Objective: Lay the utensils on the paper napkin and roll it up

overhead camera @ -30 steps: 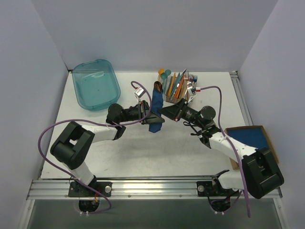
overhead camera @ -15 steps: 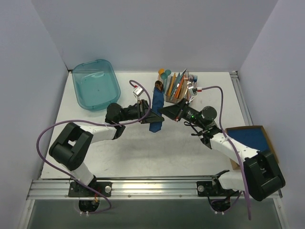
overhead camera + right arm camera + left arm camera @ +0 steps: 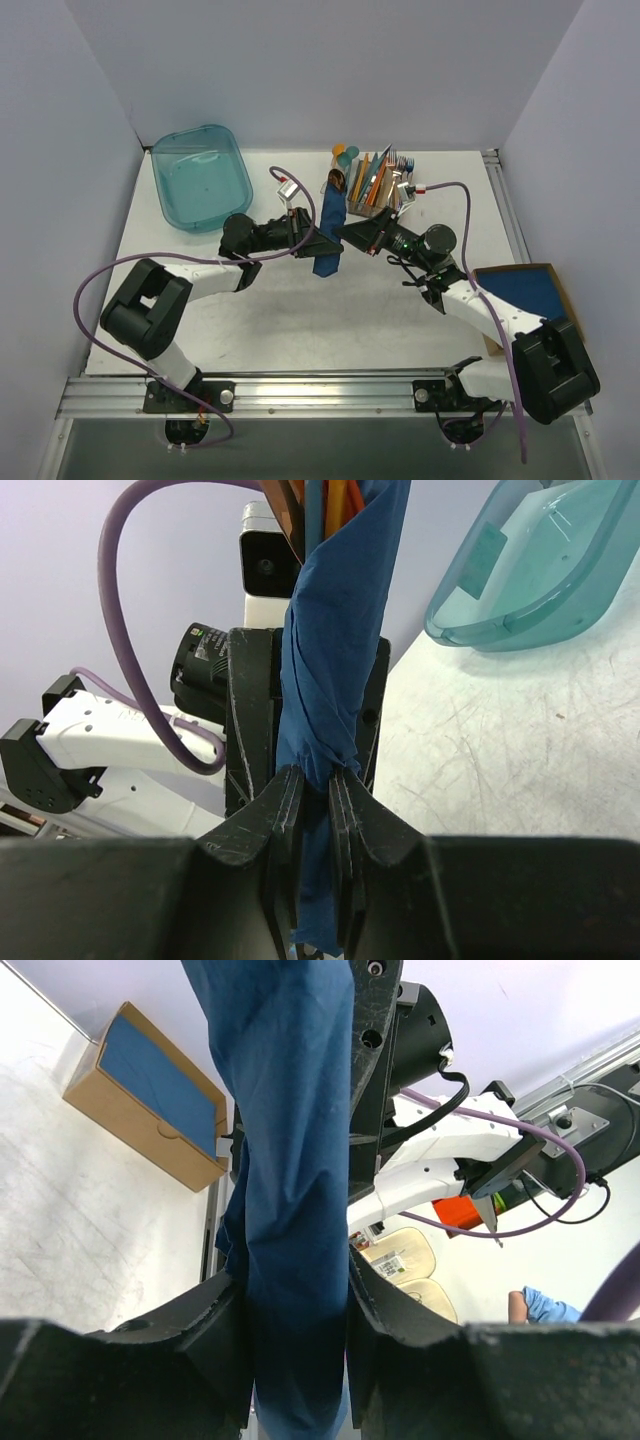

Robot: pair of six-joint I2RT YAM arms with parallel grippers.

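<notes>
The dark blue paper napkin (image 3: pixel 329 225) is a long roll held off the table between both grippers. A copper spoon bowl (image 3: pixel 337 180) sticks out of its far end. Orange-copper utensil handles (image 3: pixel 300 510) also show at the roll's top in the right wrist view. My left gripper (image 3: pixel 316 243) is shut on the roll (image 3: pixel 295 1160) from the left, with one jaw pressed on each side. My right gripper (image 3: pixel 346 232) is shut on the roll (image 3: pixel 340 630) from the right and pinches its lower part thin.
A teal plastic bin (image 3: pixel 200 175) sits at the back left. A holder with several mixed cutlery pieces (image 3: pixel 375 185) stands just behind the roll. A cardboard box of blue napkins (image 3: pixel 525 290) sits at the right edge.
Both grippers have kept hold of the roll and shifted slightly. The roll now looks a little slimmer and straighter.
</notes>
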